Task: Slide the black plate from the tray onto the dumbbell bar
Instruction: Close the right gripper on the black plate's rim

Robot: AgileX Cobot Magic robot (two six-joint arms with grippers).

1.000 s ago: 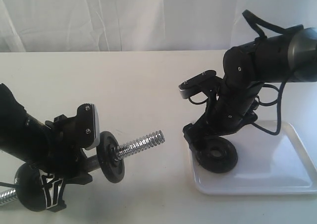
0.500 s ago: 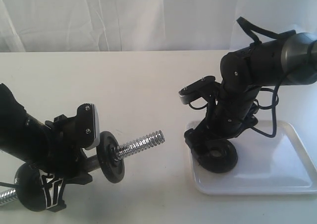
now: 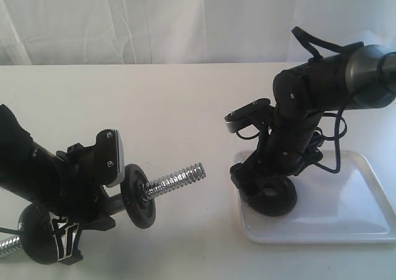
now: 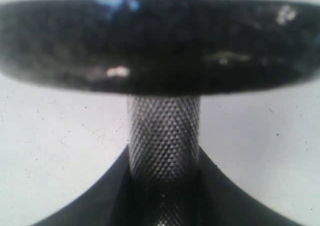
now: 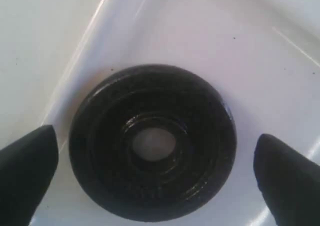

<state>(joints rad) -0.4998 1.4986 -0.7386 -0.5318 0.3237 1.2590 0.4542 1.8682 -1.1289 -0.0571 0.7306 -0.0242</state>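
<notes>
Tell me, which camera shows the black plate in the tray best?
Right wrist view: the black plate fills the frame, hole and rings clear. Exterior view shows it partly behind the right gripper; left wrist view misses it.

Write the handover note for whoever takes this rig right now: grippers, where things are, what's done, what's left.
The left gripper is shut on the dumbbell bar, held tilted, its bare threaded end toward the tray.
The right gripper is open, one finger on either side of the black plate, not gripping.
The plate lies flat in the tray's end nearest the bar.
Done: bar presented, right gripper lined up.
Left: close, lift, slide the plate onto the threaded end.
</notes>
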